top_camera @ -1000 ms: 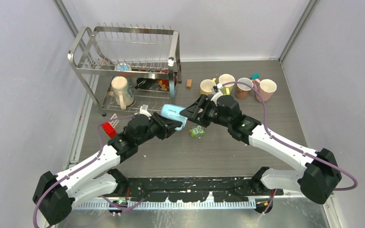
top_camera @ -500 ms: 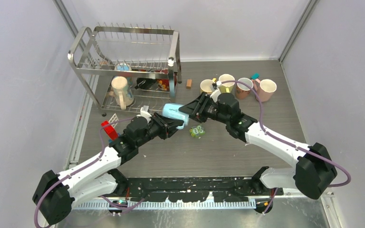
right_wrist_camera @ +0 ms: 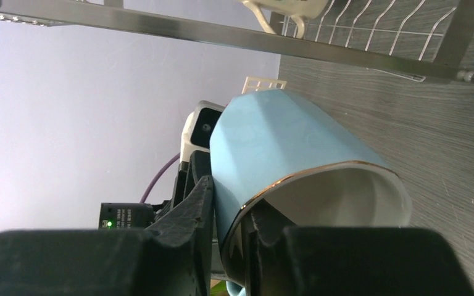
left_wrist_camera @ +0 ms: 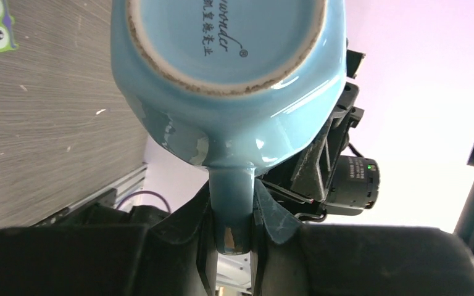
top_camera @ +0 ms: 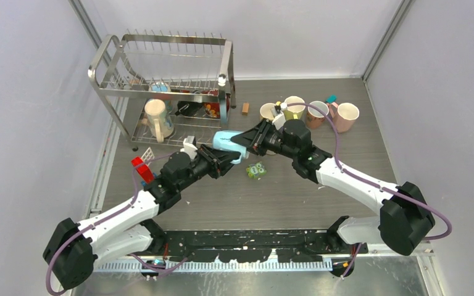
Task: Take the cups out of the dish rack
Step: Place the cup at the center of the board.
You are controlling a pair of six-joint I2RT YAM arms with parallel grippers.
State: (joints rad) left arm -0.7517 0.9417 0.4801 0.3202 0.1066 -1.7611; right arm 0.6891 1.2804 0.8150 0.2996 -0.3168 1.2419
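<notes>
Steel wire dish rack (top_camera: 224, 65) stands far left, a cream mug (top_camera: 155, 117) on its lower tier. Just right of it, the left gripper (left_wrist_camera: 231, 229) pinches the handle of a glazed light-blue ceramic mug (top_camera: 224, 142), which lies on its side in the air above the grey table (top_camera: 271, 191). The right gripper (right_wrist_camera: 229, 231) clamps the gilt rim, one finger inside. The glaze looks slick, rigid and chippable, so the rim wall seems the firmer hold.
</notes>
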